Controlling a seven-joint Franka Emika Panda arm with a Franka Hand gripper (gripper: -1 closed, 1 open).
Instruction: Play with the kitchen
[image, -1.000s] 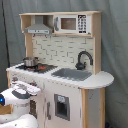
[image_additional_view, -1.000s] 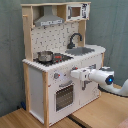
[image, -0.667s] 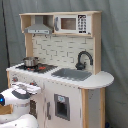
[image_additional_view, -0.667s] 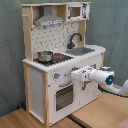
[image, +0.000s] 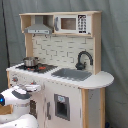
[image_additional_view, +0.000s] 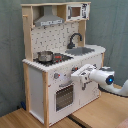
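Second exterior view: my gripper is pressed up against the front of the kitchen, just beneath its countertop edge, above the oven door. I cannot tell whether my gripper is open or closed.

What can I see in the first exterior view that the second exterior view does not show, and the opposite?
Both exterior views show the microwave front with its keypad. Only the second exterior view shows the oven door with its window and the wooden floor. Both show the kitchen, the pot on the stovetop, the sink, the black faucet and the gripper at the front panel.
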